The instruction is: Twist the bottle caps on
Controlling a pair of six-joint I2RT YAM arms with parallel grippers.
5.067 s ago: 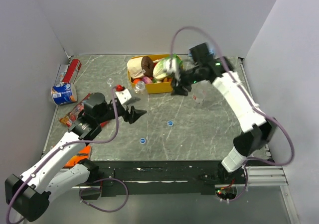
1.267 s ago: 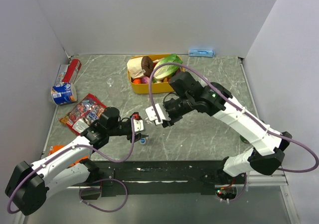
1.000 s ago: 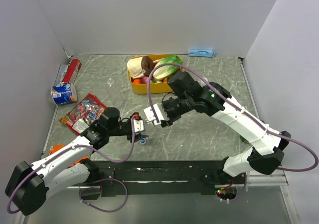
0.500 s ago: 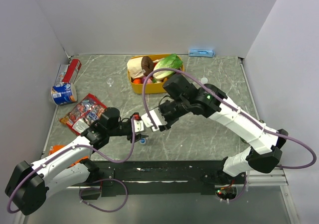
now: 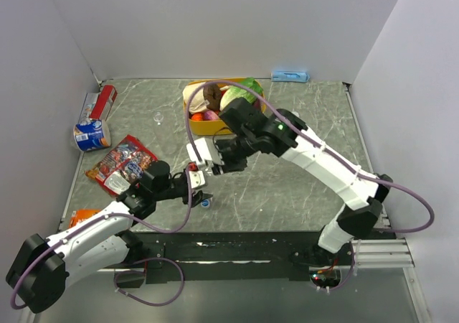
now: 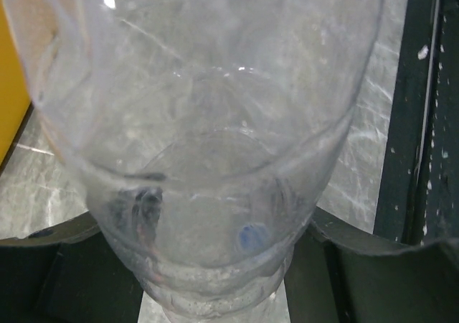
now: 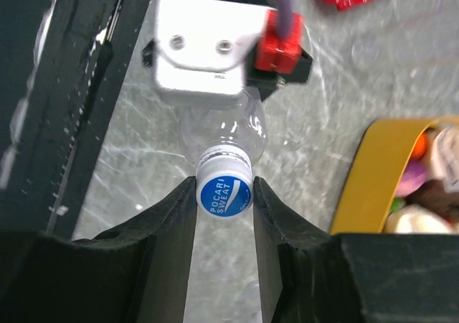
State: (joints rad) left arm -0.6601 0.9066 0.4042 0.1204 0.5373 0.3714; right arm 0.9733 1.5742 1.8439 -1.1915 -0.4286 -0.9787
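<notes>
A clear bottle (image 6: 208, 122) fills the left wrist view, and my left gripper (image 6: 215, 265) is shut on its body. In the right wrist view the same bottle (image 7: 222, 133) points its neck at the camera, with a blue bottle cap (image 7: 224, 194) on the neck. My right gripper (image 7: 224, 208) is shut on that cap, one finger on each side. In the top view the two grippers meet at front centre-left, left gripper (image 5: 202, 186) and right gripper (image 5: 206, 168). A loose blue cap (image 5: 206, 202) lies on the table just below them. A small clear bottle (image 5: 158, 118) stands at back left.
A yellow tub (image 5: 193, 125) full of toy food stands at the back centre, right behind my right arm. A snack packet (image 5: 118, 164), a blue can (image 5: 92, 134) and a red box (image 5: 105, 99) lie at the left. A pale blue object (image 5: 290, 75) lies by the back wall.
My right arm has swung left and its gripper has come onto the cap of the bottle held by my left gripper. My left arm has moved down.
</notes>
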